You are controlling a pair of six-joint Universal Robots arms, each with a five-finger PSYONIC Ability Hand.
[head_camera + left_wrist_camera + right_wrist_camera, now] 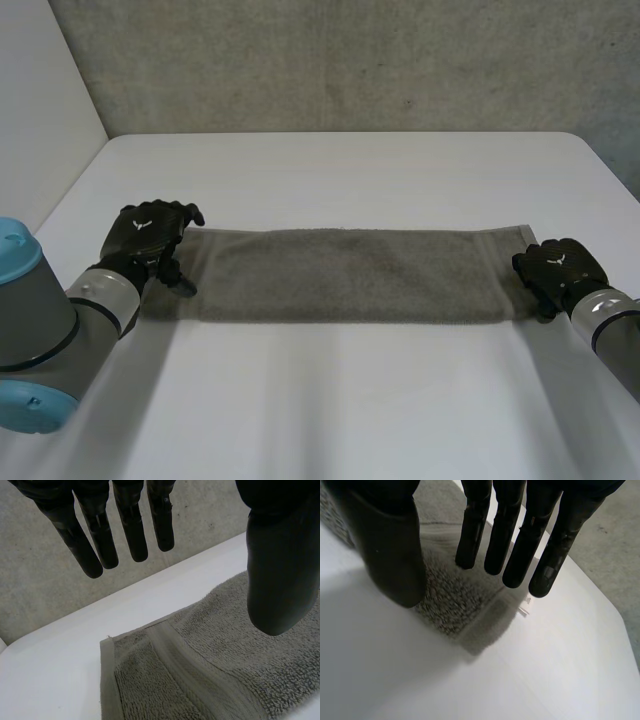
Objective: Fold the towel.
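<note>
A grey towel (340,275) lies flat on the white table (350,170) as a long strip running left to right. My left hand (145,235) hovers over its left end, open, with straight fingers (95,540) spread above the far corner of the towel (225,670) and the thumb above the pile. My right hand (558,268) is at the right end. There its fingers (510,540) hang straight over the towel (450,600) near the corner, the thumb stands apart from them, and no cloth is pinched between them.
A grey concrete wall (350,60) stands behind the table's far edge. Bare white table surface lies in front of and behind the towel. The table's right edge (615,615) runs well to the right of my right hand.
</note>
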